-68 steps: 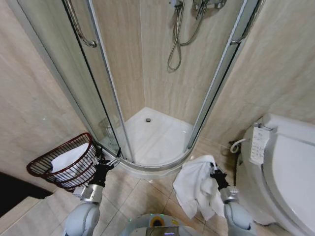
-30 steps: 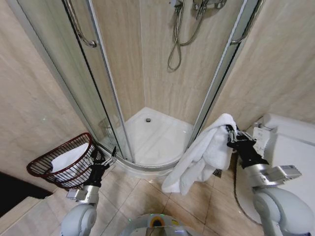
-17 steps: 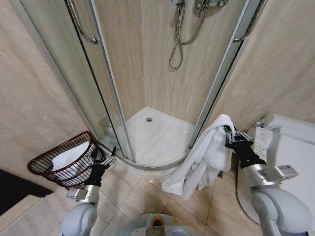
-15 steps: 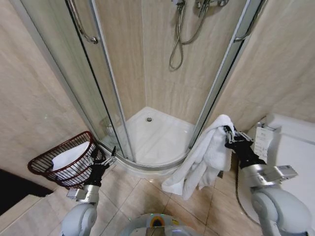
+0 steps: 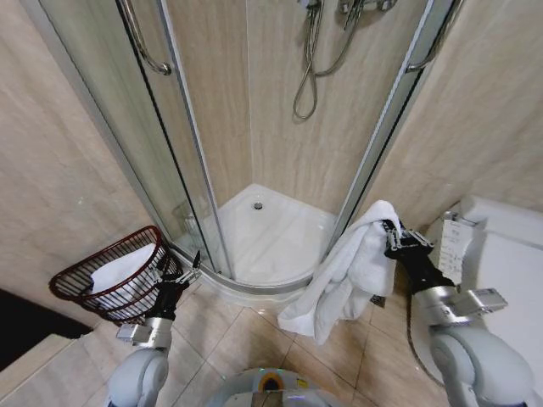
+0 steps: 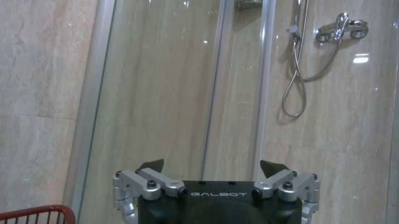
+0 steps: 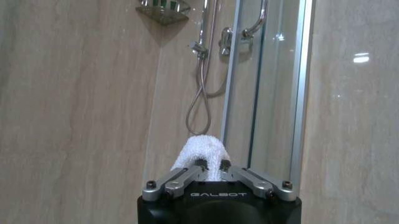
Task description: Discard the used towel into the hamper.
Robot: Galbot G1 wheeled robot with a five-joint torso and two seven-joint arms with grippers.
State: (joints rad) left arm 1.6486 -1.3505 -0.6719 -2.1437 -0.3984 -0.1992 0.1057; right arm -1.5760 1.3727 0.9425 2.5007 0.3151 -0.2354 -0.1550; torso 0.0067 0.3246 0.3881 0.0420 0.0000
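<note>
Towel point(image 5: 352, 271), white, hung lengthwise floorward from the right gripper point(image 5: 393, 240), pinched fast at its top fold, well apart from the wire hamper point(image 5: 81, 270) across the shower tray's curved front edge, beside the idle, spread-fingered left gripper point(image 5: 188, 270).

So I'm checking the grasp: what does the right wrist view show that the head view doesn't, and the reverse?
The right wrist view shows more closely the fingers pinching a fold of the towel. The head view alone shows the towel's hanging length, the hamper, the left gripper beside it and the toilet. Both show the right gripper, the towel and the shower hose.
</note>
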